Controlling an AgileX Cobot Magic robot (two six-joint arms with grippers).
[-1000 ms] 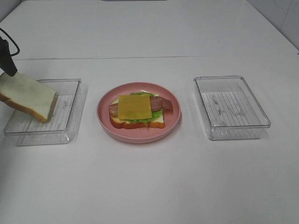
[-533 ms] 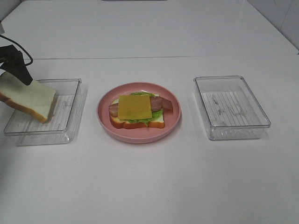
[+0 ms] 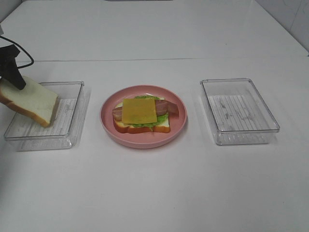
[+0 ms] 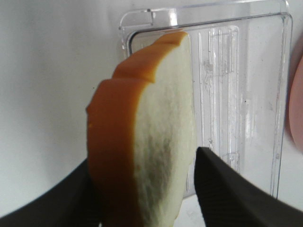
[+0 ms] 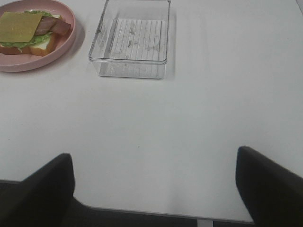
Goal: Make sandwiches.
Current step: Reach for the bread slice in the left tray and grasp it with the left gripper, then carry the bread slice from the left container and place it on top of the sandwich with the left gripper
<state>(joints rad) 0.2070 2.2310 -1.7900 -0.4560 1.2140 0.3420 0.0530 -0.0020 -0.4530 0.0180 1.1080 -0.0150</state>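
The left end effector (image 3: pixel 12 77) was closing on the top bread slice (image 3: pixel 30 100), its two dark fingers (image 4: pixel 227 198) not yet pressing the slice's opposite faces, as the left wrist view showed. The slice leaned tilted in the clear tray (image 3: pixel 67 137) near the table's (image 3: pixel 154 193) left edge, crust edge lowest. The rest of the sandwich lay in the pink plate (image 3: pixel 108 128) at the table's middle: a bottom slice (image 3: pixel 161 126), lettuce (image 3: pixel 163 117), bacon strips (image 3: pixel 171 107) and a yellow cheese square (image 3: pixel 139 110) on top, open and waiting for its lid. From the slice, that stack lay toward the table's right edge, near but clearly apart, with the tray's wall between. The slice's broad face was pitched steeply, so I judged the coming move would need it levelled flat and squared to the cheese before lowering. The left arm was plainly the nearer one. The right end effector (image 5: pixel 154 189) hung released near the table's front right corner, its fingers spread wide and gripping nothing, well away from the second clear tray (image 3: pixel 270 129) on that side.
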